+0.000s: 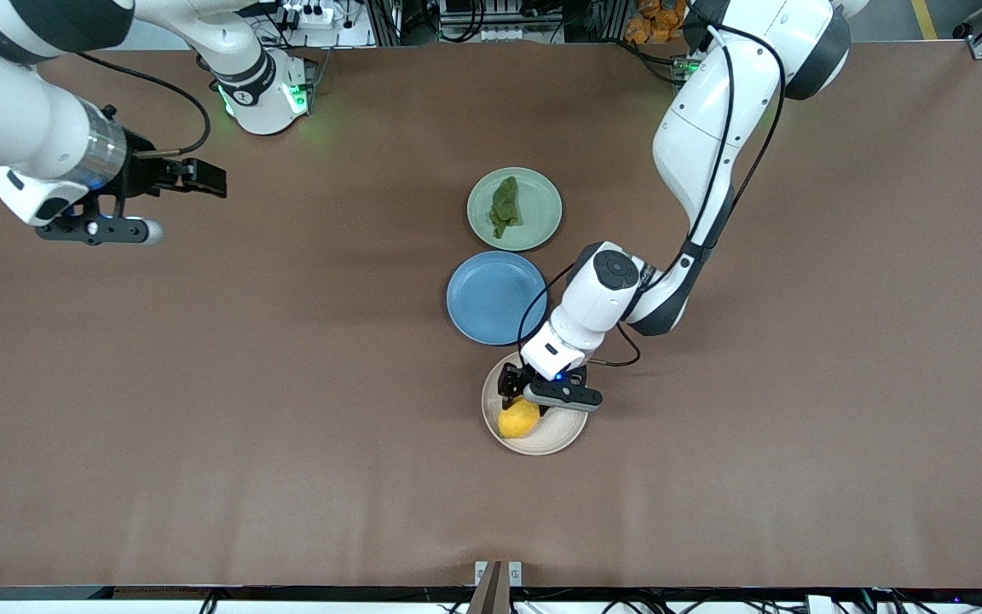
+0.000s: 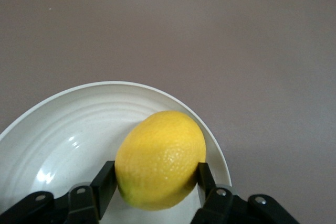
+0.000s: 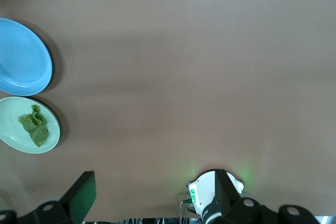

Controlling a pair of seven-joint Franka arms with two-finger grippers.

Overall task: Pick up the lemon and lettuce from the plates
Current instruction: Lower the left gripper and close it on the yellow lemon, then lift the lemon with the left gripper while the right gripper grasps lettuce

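Front view: left gripper (image 1: 515,408) on lemon (image 1: 518,418), right arm moves.
Nearest the front camera, approx. mid-table, sits the beige-white plate (image 1: 561,435) w/ the lemon on it; left wrist view shows the fingers (image 2: 104,183) closing in on both sides of the fruit (image 2: 160,159), which looks to rest inside the plate (image 2: 63,129) by its rim. Next one farther is the blue plate (image 1: 495,297), nothing on it. Farther again is the pale green plate (image 1: 542,205) holding the lettuce (image 1: 505,205), a dark wrinkly leaf, untouched. Right gripper (image 1: 193,175) hangs in the air over bare table (image 1: 798,426) toward the right arm's end, fingers (image 3: 81,195) spread apart, holding nothing.
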